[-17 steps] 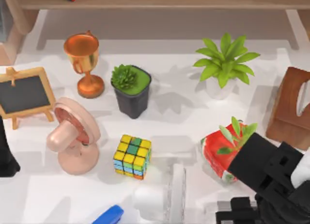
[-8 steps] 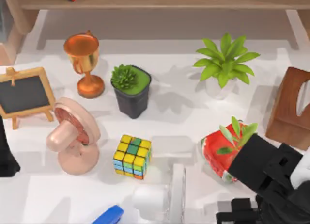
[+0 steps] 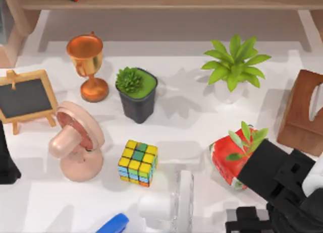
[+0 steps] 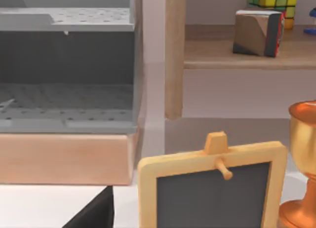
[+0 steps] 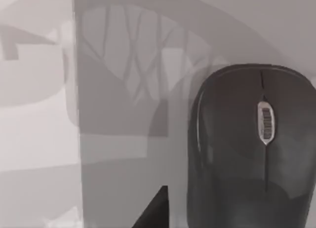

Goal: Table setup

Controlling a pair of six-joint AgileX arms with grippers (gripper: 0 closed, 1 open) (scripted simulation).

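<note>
Our right arm (image 3: 282, 187) sits just beside the red planter (image 3: 229, 160), a dark mouse (image 5: 252, 149) seemingly below its wrist; finger state we cannot tell; left arm (image 3: 6, 162) parked far off.

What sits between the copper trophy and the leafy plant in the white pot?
In the top view, a black pot with a succulent stands between the trophy and the leafy plant.

The black, blocky right arm (image 3: 282, 185) of the AgileX pair reached in from the table's lower right corner, its boxy wrist links angled up and to the left, its body low over the tabletop. The black left arm (image 3: 6, 160) stood parked at the table's far left edge, a dark upright column, well apart from the right one.
</note>
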